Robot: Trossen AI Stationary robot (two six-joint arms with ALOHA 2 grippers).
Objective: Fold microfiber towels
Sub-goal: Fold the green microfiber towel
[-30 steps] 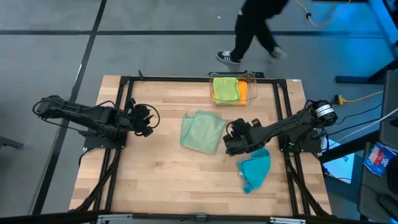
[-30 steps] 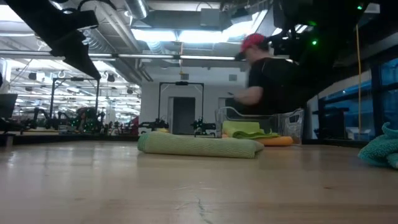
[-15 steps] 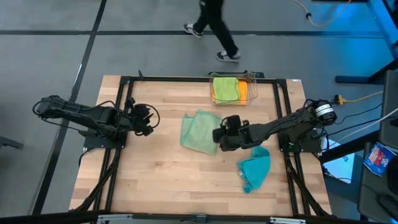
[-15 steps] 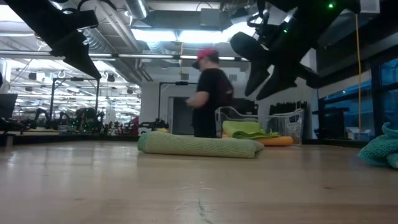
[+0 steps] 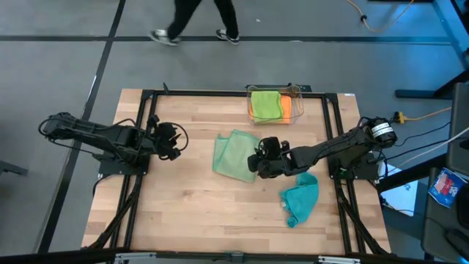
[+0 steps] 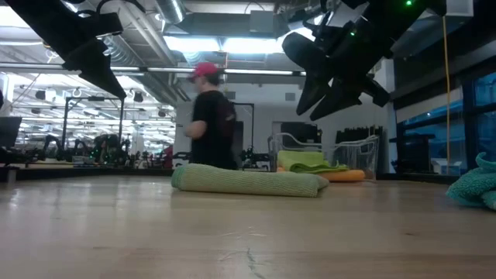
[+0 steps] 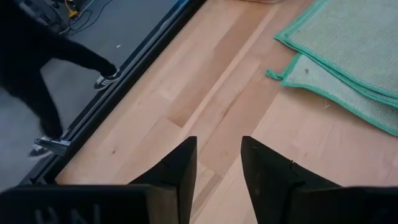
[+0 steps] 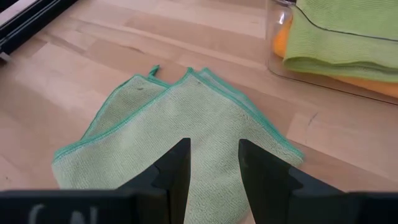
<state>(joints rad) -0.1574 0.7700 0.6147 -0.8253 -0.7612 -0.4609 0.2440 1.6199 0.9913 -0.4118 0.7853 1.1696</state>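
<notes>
Since the earlier frame your right gripper [image 5: 258, 163] has reached the sage towel [image 5: 236, 153] at mid-table, jaws parted, empty, above its edge. Your left gripper [image 5: 174, 141] waits apart, parted. Teal towel [image 5: 300, 199] lies nearby.

You are working in a robotics lab or industrial workspace, not a home: in the low view, exposed ducts and strip lights [image 6: 232, 43] run across the top of the frame, and more benches with dark equipment [image 6: 93, 147] fill the left background. In the high view a black metal frame [image 5: 220, 94] edges the wooden table [image 5: 190, 205], which stands on grey taped floor [image 5: 110, 37], with cables [image 5: 425, 114] at the right and a person [image 6: 211, 116] walking past.
</notes>
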